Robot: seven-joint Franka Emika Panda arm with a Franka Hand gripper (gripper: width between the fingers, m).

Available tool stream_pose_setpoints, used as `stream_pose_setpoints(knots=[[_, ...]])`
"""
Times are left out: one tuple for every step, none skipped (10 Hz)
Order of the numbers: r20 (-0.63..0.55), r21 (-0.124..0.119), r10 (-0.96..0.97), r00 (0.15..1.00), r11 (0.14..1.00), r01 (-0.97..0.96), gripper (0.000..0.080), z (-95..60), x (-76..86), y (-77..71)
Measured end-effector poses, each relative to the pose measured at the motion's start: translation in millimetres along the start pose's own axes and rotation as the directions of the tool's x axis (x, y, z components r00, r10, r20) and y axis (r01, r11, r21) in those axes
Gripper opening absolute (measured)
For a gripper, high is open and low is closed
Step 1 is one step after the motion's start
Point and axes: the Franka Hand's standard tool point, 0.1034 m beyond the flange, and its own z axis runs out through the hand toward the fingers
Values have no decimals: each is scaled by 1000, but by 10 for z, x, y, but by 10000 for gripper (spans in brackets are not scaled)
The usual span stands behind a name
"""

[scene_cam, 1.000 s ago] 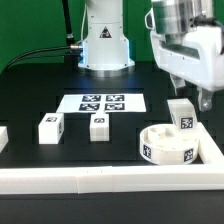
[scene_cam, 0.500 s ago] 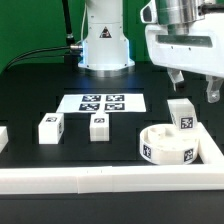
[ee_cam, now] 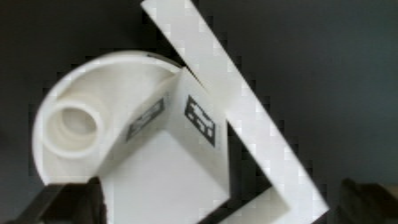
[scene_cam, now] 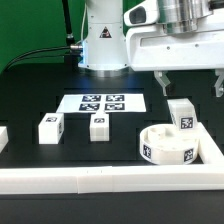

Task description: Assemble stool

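Note:
The round white stool seat [scene_cam: 168,147] lies at the exterior view's right, against the corner of the white rails. One leg block [scene_cam: 181,113] stands upright at the seat's far edge, its tag facing front. Two more leg blocks [scene_cam: 50,128] [scene_cam: 98,126] stand apart on the black table to the left. My gripper [scene_cam: 191,85] hangs open above the upright leg, touching nothing. In the wrist view the seat [ee_cam: 98,110] and the tagged leg [ee_cam: 169,165] lie below the open gripper [ee_cam: 214,205], whose dark fingertips [ee_cam: 68,200] show at the corners.
The marker board [scene_cam: 102,102] lies flat behind the two loose legs. White rails run along the front edge [scene_cam: 90,180] and the right side [scene_cam: 212,150]. The robot base [scene_cam: 103,45] stands at the back. A rail [ee_cam: 231,100] crosses the wrist view.
The gripper has turned above the upright leg block, so its fingers now stand wide apart above it. The leg stays upright at the seat.

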Motion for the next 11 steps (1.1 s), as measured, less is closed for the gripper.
stream_pose_setpoints(knots=[[0, -1, -86, 996, 996, 86, 649, 3, 2, 6], [0, -1, -149, 989, 989, 149, 649, 5, 2, 8], [1, -1, -172, 985, 985, 172, 649, 6, 2, 8], [4, -7, -275, 961, 961, 275, 649, 7, 2, 17], [29, -20, -423, 906, 906, 424, 649, 10, -25, 33], [20, -17, -527, 850, 850, 527, 649, 3, -16, 17], [20, -26, -636, 771, 771, 636, 649, 2, -29, -7], [26, -30, -715, 699, 698, 715, 649, 8, -34, -9], [31, -29, -762, 647, 646, 763, 649, 14, -16, 21], [35, -33, -796, 605, 604, 796, 649, 15, -10, 31], [41, -36, -842, 538, 537, 843, 649, 16, -4, 43]])
